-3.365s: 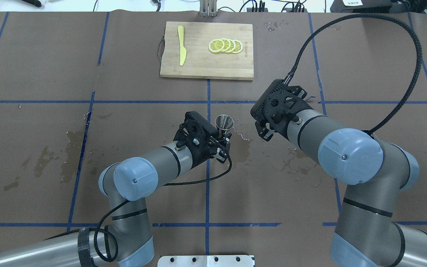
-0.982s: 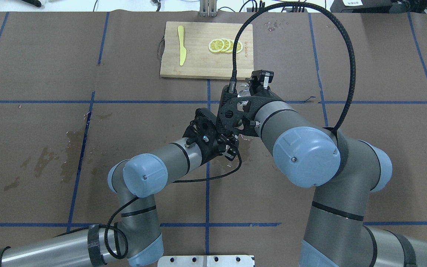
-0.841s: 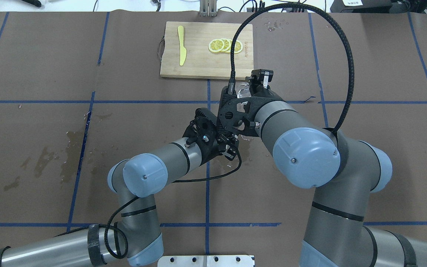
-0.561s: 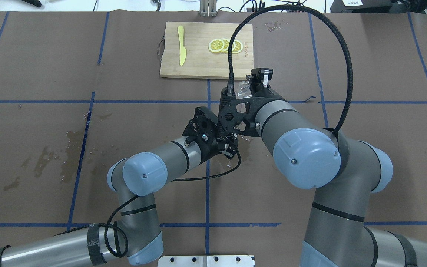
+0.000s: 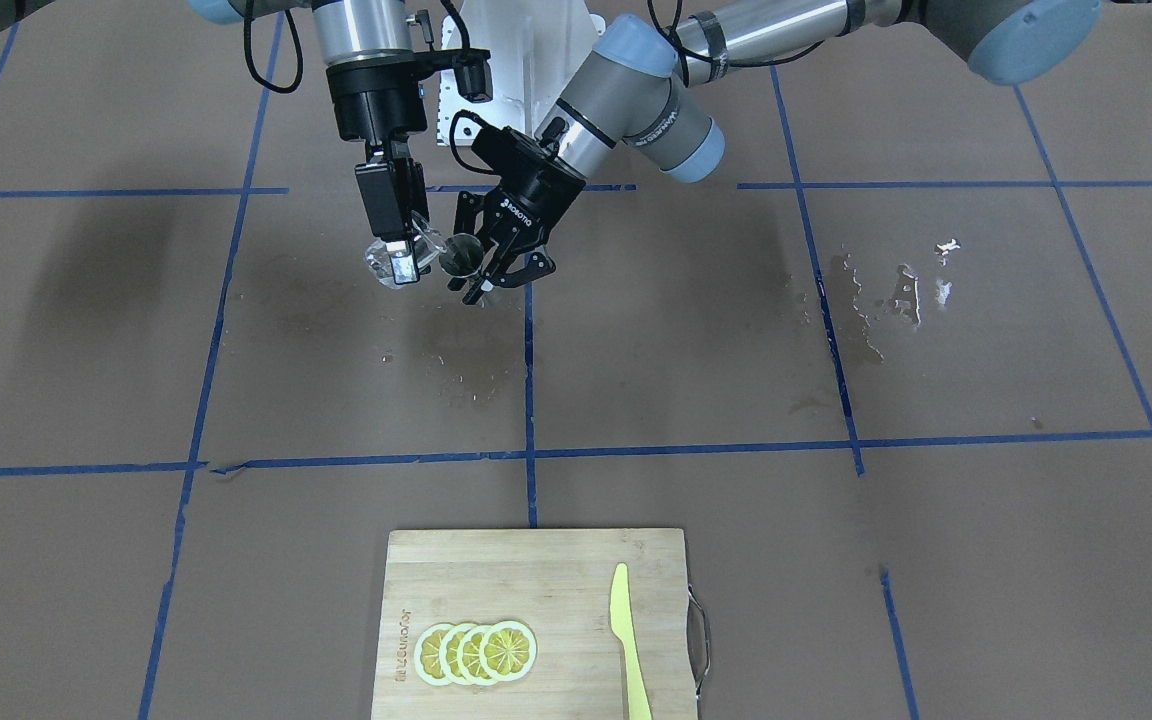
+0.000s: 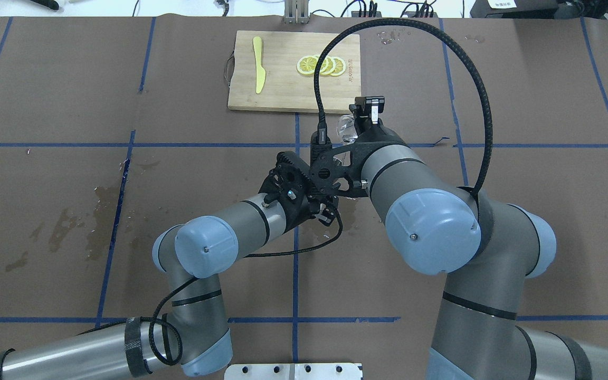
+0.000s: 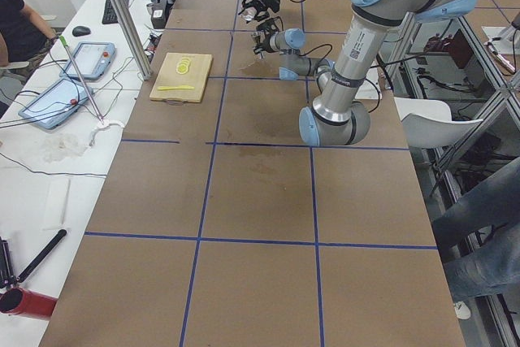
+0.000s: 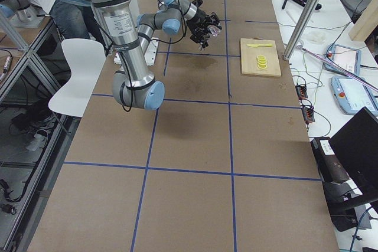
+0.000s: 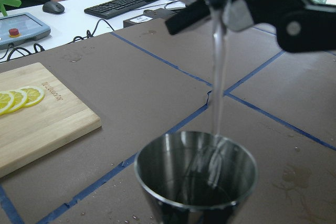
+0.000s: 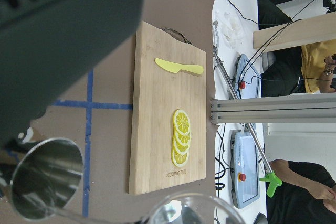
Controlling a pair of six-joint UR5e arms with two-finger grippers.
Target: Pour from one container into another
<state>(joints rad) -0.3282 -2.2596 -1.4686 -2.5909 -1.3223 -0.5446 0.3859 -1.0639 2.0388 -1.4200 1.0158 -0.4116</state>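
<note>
Surface: Brown paper crossed with blue tape is covering the table (image 5: 836, 560); wet patches (image 5: 861, 330) are drying on it, on my side of the cutting board (image 5: 536, 590).
Right claw: I am clamping my right claw (image 5: 398, 258) shut across the glass cup (image 5: 426, 245), holding it in the air on my side of the board, near its lemon-slice end.
Glass cup: It is tipping, mouth down, toward the jigger (image 5: 461, 255); a thin clear stream (image 9: 218, 72) is falling from its rim.
Jigger: It is standing upright just below the glass, a little farther from the board, and the stream is landing inside its upper cone.
Left claw: I am gripping the jigger below its upper cone with my left claw (image 5: 491, 272), fingers closed on it.
Handling: I am judging the glass light, stiff, breakable and slick when wet, so I am taking it across its wall and squeezing gently. I am guessing the steel jigger is sturdier and best held at its narrow waist.
Writing: Lettering on my left claw's body is appearing to read ROBOTIQ; the mark burnt into the board beside the lemon slices (image 5: 476, 652) is proving too small to read.
</note>
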